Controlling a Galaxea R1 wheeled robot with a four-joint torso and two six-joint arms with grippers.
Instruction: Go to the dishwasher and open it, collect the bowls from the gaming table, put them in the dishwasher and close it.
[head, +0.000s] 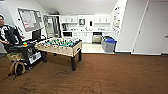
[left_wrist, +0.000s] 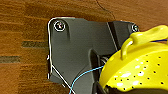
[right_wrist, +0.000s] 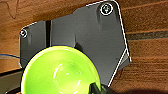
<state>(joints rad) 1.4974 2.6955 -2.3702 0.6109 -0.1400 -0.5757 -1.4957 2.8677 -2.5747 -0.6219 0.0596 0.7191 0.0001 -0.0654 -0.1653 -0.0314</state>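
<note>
A yellow-green bowl (right_wrist: 60, 72) hangs over the brown wood-look floor, and a dark finger of my right gripper (right_wrist: 95, 88) overlaps its rim. Held the same way above the floor by my left gripper (left_wrist: 100, 87) is a yellow perforated bowl (left_wrist: 140, 67) with a loop handle. The gaming table (head: 62, 46), a table-football table with a green field and rods, stands ahead on the left. Far back in the kitchenette is the dishwasher (head: 97, 38), an under-counter unit with a dark top strip. It looks closed.
A standing person (head: 6, 35) is at the far left beside a black cart (head: 27, 51) carrying small coloured items. Grey bins with blue lids (head: 108, 43) stand at the kitchenette's entrance, against a white wall. Cables (head: 90, 87) trail over the floor in front.
</note>
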